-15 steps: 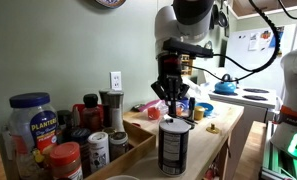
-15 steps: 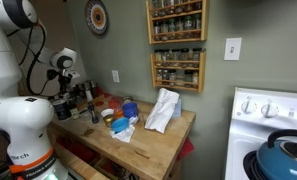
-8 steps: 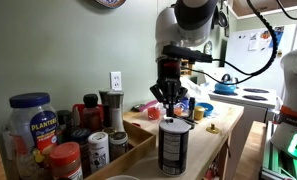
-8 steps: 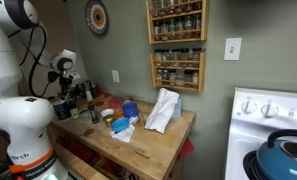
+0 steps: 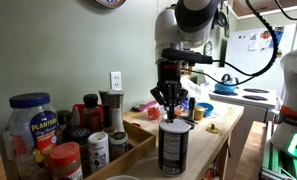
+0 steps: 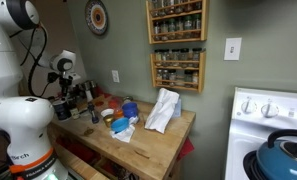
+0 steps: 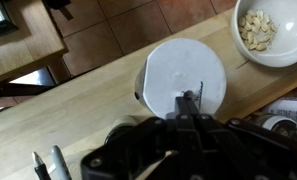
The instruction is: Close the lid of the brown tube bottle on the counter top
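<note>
The brown tube bottle [image 5: 174, 150] stands upright on the counter top [image 5: 216, 130], dark with pale label print. Its round pale lid [image 5: 174, 124] sits on top. In the wrist view the lid [image 7: 173, 68] shows as a white disc, with the counter top [image 7: 78, 105] around it. My gripper [image 5: 172, 112] hangs straight over the lid, fingers pressed together and pointing down. In the wrist view the shut fingertips [image 7: 191, 100] lie over the lid's near part. I cannot tell whether they touch it.
A blue-lidded peanut jar [image 5: 31, 122], red-capped jars [image 5: 66, 158] and other jars crowd one end of the counter. A white bowl of nuts [image 7: 265, 30] stands next to the bottle. A white cloth [image 6: 163, 108] lies on the counter. A stove [image 6: 273, 112] stands beyond it.
My gripper has come down a little towards the lid. The bottle has not moved.
</note>
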Controlling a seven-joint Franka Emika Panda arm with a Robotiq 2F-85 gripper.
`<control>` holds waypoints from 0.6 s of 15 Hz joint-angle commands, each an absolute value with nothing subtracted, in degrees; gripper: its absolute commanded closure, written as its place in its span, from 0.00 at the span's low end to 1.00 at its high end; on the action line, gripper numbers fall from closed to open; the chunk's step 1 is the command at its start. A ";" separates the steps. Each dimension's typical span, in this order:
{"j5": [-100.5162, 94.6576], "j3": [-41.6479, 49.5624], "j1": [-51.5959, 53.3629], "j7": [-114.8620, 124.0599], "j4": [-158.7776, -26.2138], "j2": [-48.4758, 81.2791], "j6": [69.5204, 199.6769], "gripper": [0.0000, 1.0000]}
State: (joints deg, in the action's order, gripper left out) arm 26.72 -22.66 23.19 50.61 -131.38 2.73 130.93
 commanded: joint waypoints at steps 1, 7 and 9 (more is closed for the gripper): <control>24.38 -23.00 23.93 53.92 -131.48 3.72 132.27 1.00; 18.75 -23.39 24.98 61.27 -130.44 4.54 131.67 1.00; 16.17 -23.54 25.45 64.13 -130.28 4.58 131.49 1.00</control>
State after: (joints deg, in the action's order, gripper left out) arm 20.04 -23.04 24.54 59.59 -130.36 3.14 130.96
